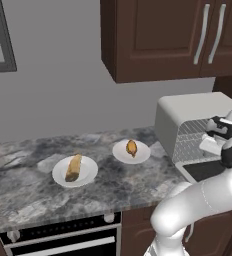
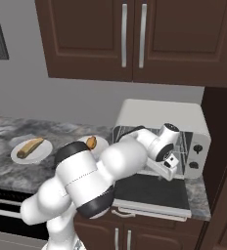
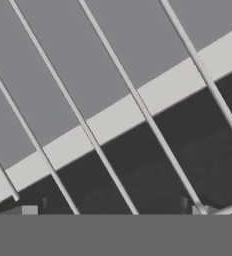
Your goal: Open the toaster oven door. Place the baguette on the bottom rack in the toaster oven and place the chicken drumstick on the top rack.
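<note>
Marble counter (image 1: 28,185), arm (image 2: 86,180) fronting toaster oven (image 2: 154,114)

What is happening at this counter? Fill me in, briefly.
The white robot arm is reaching into the toaster oven, whose door already lies open and flat. Its gripper is open and empty, close over a wire rack. The baguette and the chicken drumstick each sit on a separate white plate on the counter, not yet moved.

No readable text or labels anywhere
</note>
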